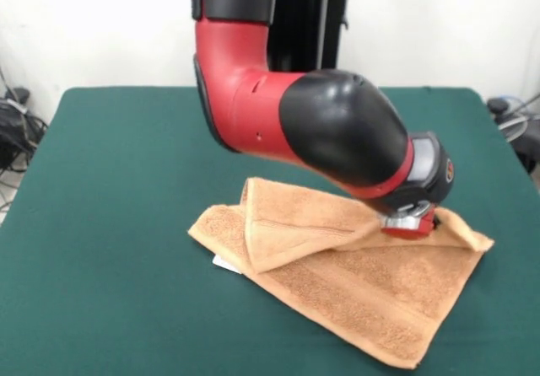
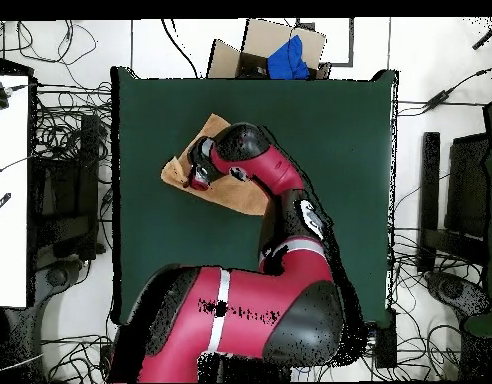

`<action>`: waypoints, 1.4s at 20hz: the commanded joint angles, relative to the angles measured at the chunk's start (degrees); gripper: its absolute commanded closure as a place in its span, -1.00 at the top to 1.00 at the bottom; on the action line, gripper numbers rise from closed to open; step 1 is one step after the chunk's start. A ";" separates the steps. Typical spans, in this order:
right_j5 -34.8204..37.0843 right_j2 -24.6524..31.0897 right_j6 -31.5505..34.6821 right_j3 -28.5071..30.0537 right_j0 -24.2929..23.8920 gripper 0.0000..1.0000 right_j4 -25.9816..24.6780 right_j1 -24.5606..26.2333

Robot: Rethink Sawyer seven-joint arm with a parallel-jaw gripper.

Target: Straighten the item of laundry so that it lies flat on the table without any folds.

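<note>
The item of laundry (image 1: 354, 287), an orange-tan terry towel, lies crumpled on the green table (image 1: 118, 190), right of centre and near the front edge. Its left part is folded over into a raised flap, and a small white tag (image 1: 224, 264) peeks out underneath. My gripper (image 1: 409, 222) is down on the towel's far right corner, its tip buried in the cloth, so its state is hidden. In the overhead view the towel (image 2: 230, 195) shows at the table's (image 2: 340, 130) upper left, mostly under the arm, with the gripper (image 2: 198, 172) over its left end.
The red and black arm stretches across the table from its base. A cardboard box (image 2: 252, 52) holding something blue sits just beyond the table's top edge in the overhead view. Cables lie all around, and a white bench (image 2: 8, 190) stands at the left.
</note>
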 commanded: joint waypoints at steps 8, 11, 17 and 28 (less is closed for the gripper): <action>-17.35 9.70 -6.40 27.74 -2.30 -1.00 -0.35 -8.09; -22.97 12.00 -6.20 32.18 -3.84 -1.00 0.40 -9.15; -30.67 14.76 -3.90 38.07 -5.26 -1.00 -1.00 -10.49; -59.16 24.08 4.76 51.83 -9.76 -1.00 -12.19 -9.69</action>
